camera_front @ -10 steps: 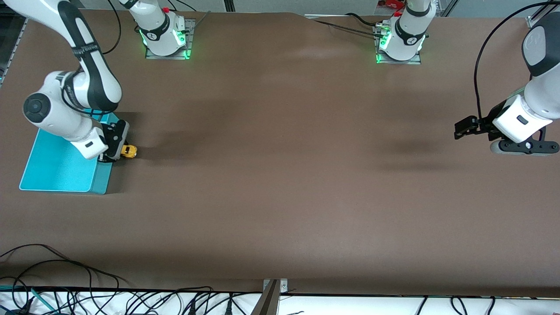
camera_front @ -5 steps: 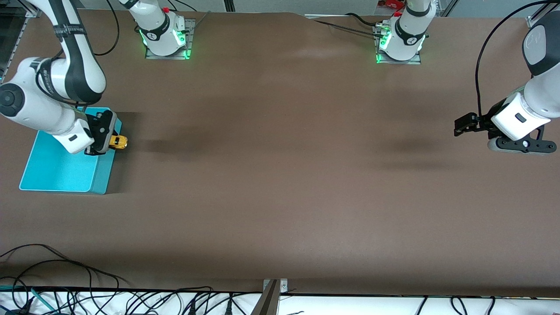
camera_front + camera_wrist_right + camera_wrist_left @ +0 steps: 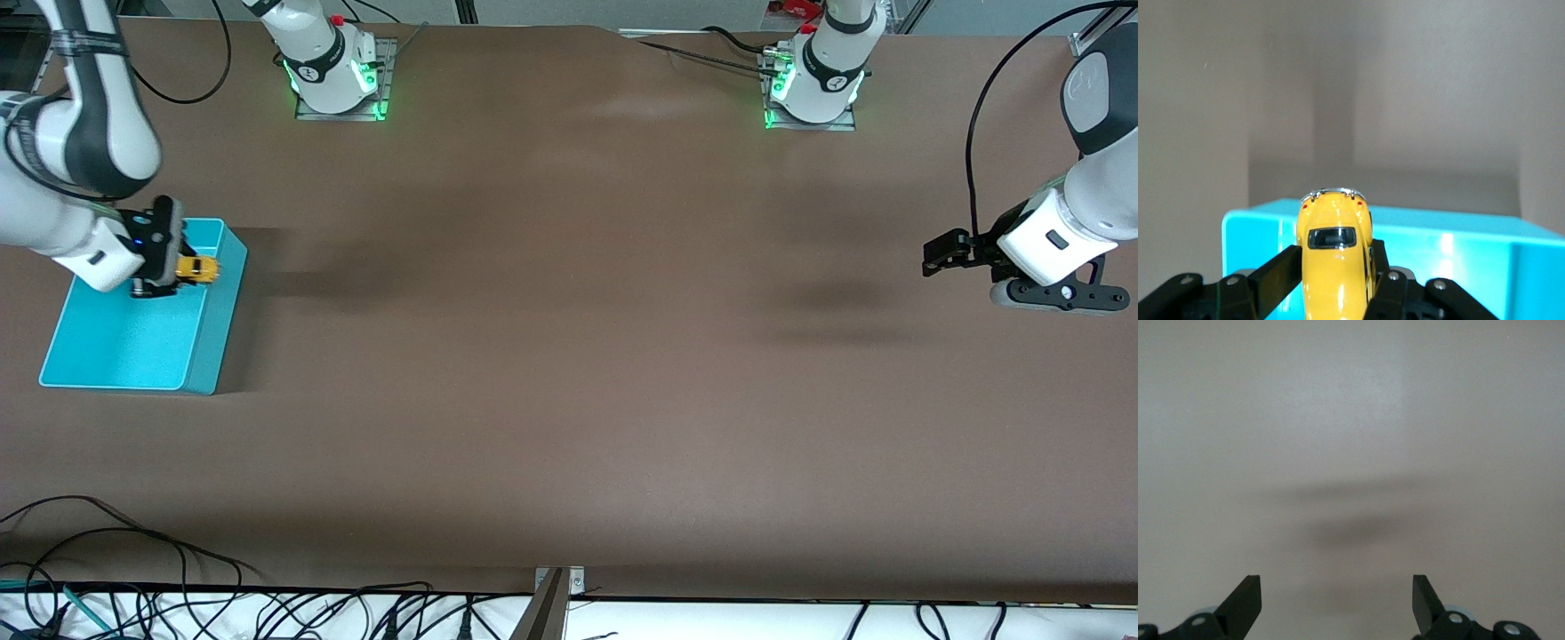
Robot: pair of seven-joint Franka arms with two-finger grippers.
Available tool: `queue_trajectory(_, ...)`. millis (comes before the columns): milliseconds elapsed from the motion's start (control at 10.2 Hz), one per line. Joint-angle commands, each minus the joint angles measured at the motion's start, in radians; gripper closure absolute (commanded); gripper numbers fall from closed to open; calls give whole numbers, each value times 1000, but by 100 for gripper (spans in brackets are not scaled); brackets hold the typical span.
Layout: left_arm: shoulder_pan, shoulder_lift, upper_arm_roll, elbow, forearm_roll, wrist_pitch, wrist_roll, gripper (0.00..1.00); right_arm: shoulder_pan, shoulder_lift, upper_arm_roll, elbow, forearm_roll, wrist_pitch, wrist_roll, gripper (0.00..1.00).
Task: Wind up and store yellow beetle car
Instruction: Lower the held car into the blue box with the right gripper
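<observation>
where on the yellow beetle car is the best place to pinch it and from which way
Across its narrow flanks, coming from above, as the right gripper does now: its fingers press the two sides of the yellow beetle car over the turquoise bin. The rounded roof and nose would likely slip; the sides are flatter. The left gripper waits open over bare table.

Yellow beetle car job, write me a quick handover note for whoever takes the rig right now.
Right gripper: shut on the yellow beetle car, held in the air over the turquoise bin, above the bin's end farther from the front camera.
Left gripper: open, holding nothing, waiting over bare table at the left arm's end.
Done: the car is picked up and brought over the bin. Whether it was wound up cannot be told from these views.
Left: lower the car into the bin, open the fingers, pull the right arm clear.
</observation>
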Motion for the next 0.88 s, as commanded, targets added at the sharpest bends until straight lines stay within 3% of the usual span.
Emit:
queue_trajectory(0,6,-12,1,-7,-13,-8,31,0,-97,-3,10,-11,7,-17,-157,100)
queue_trajectory(490,6,-12,1,-7,-11,-10,31,0,-219,110,2,5,-81,44,-241,100)
queue_trajectory(784,6,-12,1,-7,-11,-10,29,0,-233,176,-19,34,-98,109,-239,100)
